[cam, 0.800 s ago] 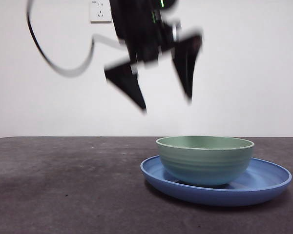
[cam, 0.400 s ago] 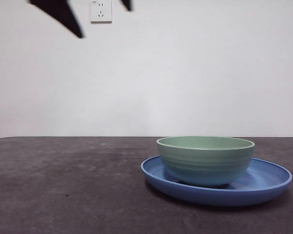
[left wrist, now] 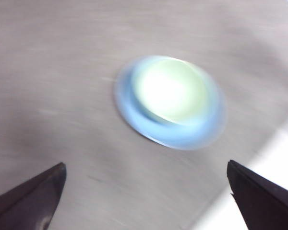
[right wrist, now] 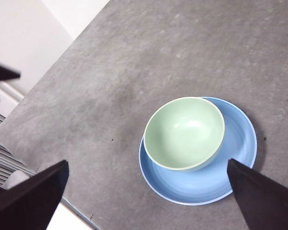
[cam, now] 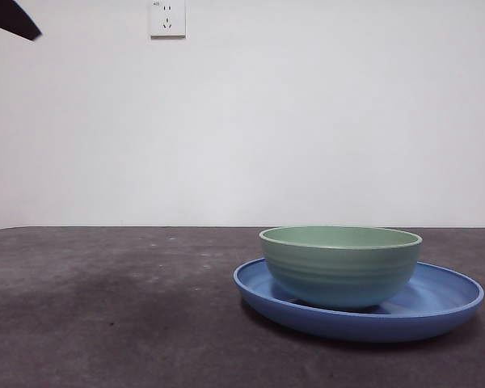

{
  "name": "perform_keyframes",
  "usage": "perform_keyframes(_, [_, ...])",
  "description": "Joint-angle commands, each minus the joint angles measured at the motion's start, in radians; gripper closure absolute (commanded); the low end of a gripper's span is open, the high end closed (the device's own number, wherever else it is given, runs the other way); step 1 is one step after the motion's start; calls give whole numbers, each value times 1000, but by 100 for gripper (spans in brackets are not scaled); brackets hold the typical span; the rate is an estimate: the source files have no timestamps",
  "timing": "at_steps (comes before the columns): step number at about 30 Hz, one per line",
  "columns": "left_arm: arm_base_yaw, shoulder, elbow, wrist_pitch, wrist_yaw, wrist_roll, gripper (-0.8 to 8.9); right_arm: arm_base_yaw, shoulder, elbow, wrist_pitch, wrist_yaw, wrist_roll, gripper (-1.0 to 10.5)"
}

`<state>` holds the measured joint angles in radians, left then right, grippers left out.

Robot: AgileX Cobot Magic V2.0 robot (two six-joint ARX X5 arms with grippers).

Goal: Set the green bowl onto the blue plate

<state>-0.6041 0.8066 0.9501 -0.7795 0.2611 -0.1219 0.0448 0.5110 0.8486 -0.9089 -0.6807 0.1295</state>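
Observation:
The green bowl (cam: 339, 265) stands upright inside the blue plate (cam: 444, 303) at the right of the front view. Both show in the right wrist view, the bowl (right wrist: 184, 132) toward one side of the plate (right wrist: 237, 158), and blurred in the left wrist view, the bowl (left wrist: 172, 89) on the plate (left wrist: 134, 110). My left gripper (left wrist: 146, 201) is open and empty, high above them; one black tip (cam: 10, 18) shows at the top left corner of the front view. My right gripper (right wrist: 146, 196) is open and empty, high above the table.
The dark grey table (cam: 113, 307) stretches left of the plate. A white wall socket (cam: 166, 18) is on the back wall. The right wrist view shows the table's edge (right wrist: 33, 158) and a white wall beyond it.
The arm that hung open above the bowl has risen and gone left, out of the front view except for one tip. Bowl and plate have not moved.

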Motion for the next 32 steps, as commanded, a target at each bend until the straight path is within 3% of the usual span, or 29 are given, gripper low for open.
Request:
perform_keyframes(1, [-5,-89,-69,9,100,37,251,2,3,19,6,0,-10,398])
perform_keyframes(5, [-5,-227,-131,-18,190,43,251,2,3,19,6,0,-10,398])
perform_keyframes(15, [-5,-399,-134,-217,188,43,252,2,3,19,5,0,-10,398])
perform_keyframes(25, [-5,-424,-134,-216,188,44,251,2,3,19,2,0,3,398])
perform_keyframes(32, [-5,-424,-134,-216,188,43,251,2,60,19,-11,31,84,399])
